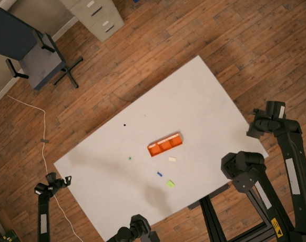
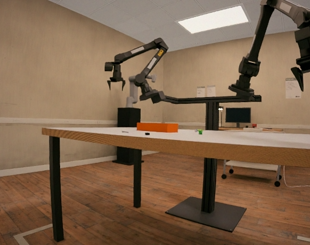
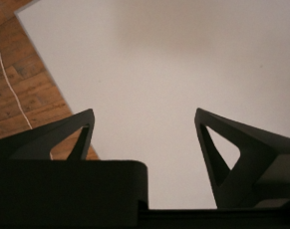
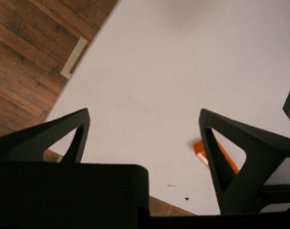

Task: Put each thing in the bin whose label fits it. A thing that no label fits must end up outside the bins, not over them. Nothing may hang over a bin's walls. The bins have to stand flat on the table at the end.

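Observation:
An orange strip of three labelled bins [image 1: 164, 144] [image 2: 157, 127] [image 4: 201, 151] stands flat mid-table. Loose on the table [image 1: 202, 92] lie a cream block [image 1: 172, 159], a blue piece [image 1: 159, 173], a lime green block [image 1: 170, 183], a small green piece [image 1: 129, 158] [image 2: 200, 131], a small black piece [image 1: 124, 124] [image 2: 147, 133] and a tiny white piece [image 1: 143, 116]. My left gripper [image 1: 61, 179] [image 2: 301, 80] [image 3: 145, 114] is open and empty, high over a table corner. My right gripper [image 1: 255, 126] [image 2: 115, 85] [image 4: 144, 114] is open and empty, high over the opposite table edge. The bin labels are too small to read.
Both arms hang from a black stand [image 2: 210, 149] beside the table. A white cable [image 1: 43, 123] [image 3: 9, 82] lies on the wood floor near the left gripper's corner. An office chair [image 1: 31, 52] and a filing cabinet [image 1: 97, 16] stand well away.

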